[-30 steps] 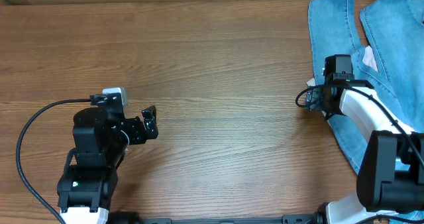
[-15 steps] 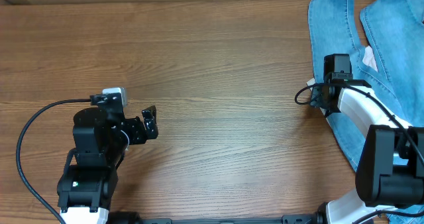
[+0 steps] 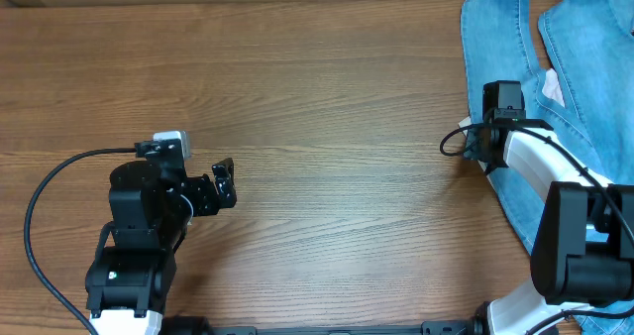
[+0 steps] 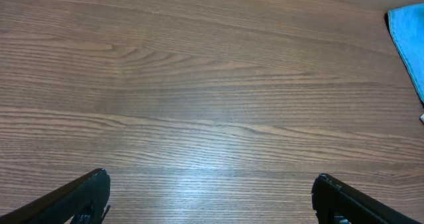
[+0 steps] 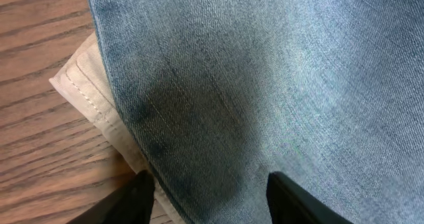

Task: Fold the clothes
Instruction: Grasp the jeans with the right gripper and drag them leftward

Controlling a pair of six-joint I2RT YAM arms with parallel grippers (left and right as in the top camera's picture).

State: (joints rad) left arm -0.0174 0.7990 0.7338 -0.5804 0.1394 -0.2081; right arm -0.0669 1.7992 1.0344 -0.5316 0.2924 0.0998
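Note:
The light-blue denim jeans (image 3: 575, 67) lie crumpled at the table's far right, running off the right edge. My right gripper (image 3: 503, 95) is down at their left edge. In the right wrist view its open fingers (image 5: 209, 187) straddle the denim (image 5: 265, 85), one finger on the cloth's edge where a beige lining (image 5: 93, 91) sticks out. My left gripper (image 3: 224, 181) is open and empty over bare wood at the left; in the left wrist view (image 4: 211, 191) only a corner of the jeans (image 4: 407, 42) shows far right.
A black cable (image 3: 40, 216) loops on the table by the left arm's base. The wooden table (image 3: 337, 127) stretches between the two arms.
The right gripper has edged slightly further up along the jeans' left edge. The left arm has not moved.

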